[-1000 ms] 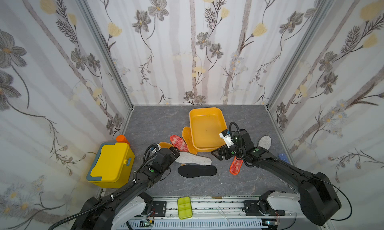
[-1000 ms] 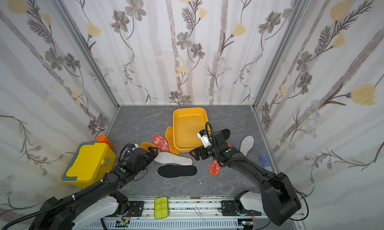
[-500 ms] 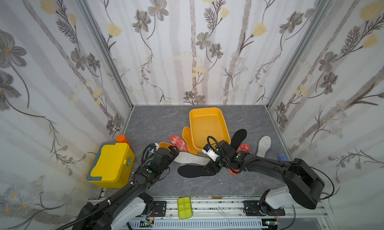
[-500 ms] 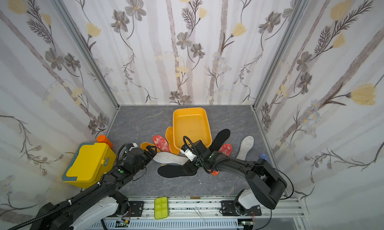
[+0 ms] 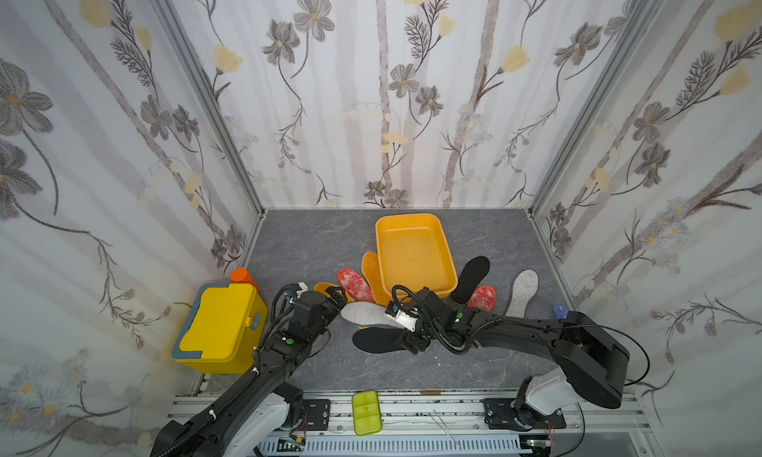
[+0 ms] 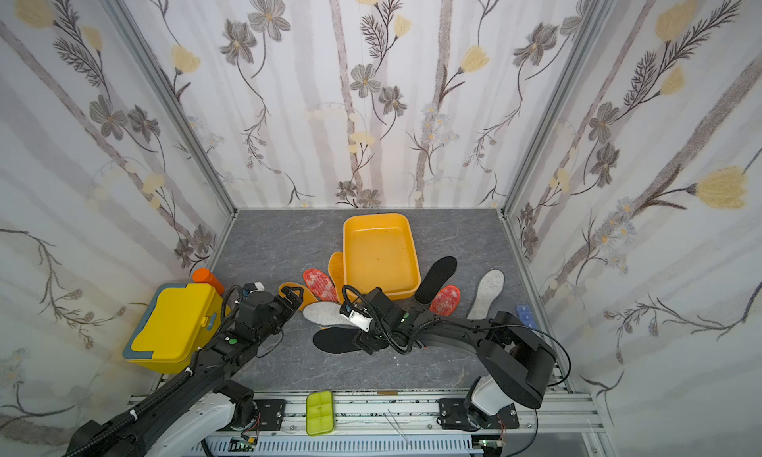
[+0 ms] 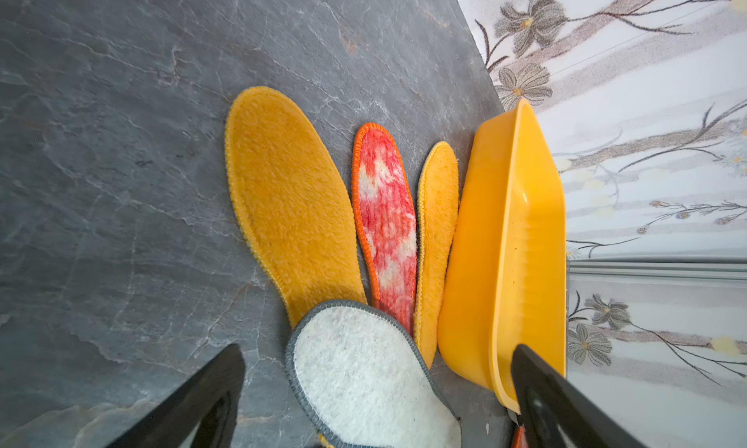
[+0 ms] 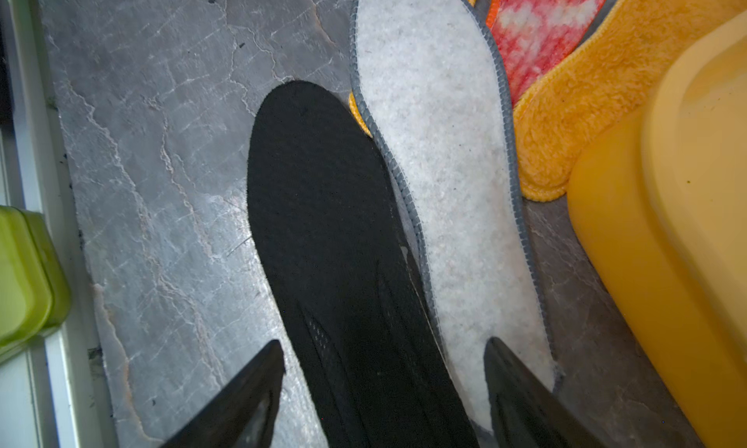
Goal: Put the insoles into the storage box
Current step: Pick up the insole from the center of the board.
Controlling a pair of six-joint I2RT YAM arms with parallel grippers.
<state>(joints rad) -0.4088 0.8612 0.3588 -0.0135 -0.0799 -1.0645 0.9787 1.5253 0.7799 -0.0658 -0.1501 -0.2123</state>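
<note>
— Jaws on the right gripper (image 8: 384, 343) stand partly spread, astride the black insole (image 8: 323, 223), a finger on each side of its narrow end. No pinch that I can see.
— And the left gripper (image 7: 378, 347)?
— Jaws wide, nothing held, well above the second orange insole.
— Progress?
— Nothing banked. Box (image 5: 408, 216) sits on the table (image 5: 313, 244), centre, toward the far side, bare inside in both top views. All eight insoles lie outside it. Fanned off its near-left corner: black, felt, red insole (image 5: 354, 281), orange insole (image 5: 371, 269), second orange (image 5: 323, 288) by the left gripper. Right of the box: second black (image 5: 470, 273), second red (image 5: 482, 298), second felt (image 5: 523, 286). Whole job left, by my reckoning; picking the black one is the step in hand.
— Heading of the black one?
— Flat, on the near side of the felt, edges touching. Long axis runs left–right; broad end left, narrow end under the right gripper. Box's long axis runs near–far, so I judge it needs turning to line up before it goes in.
</note>
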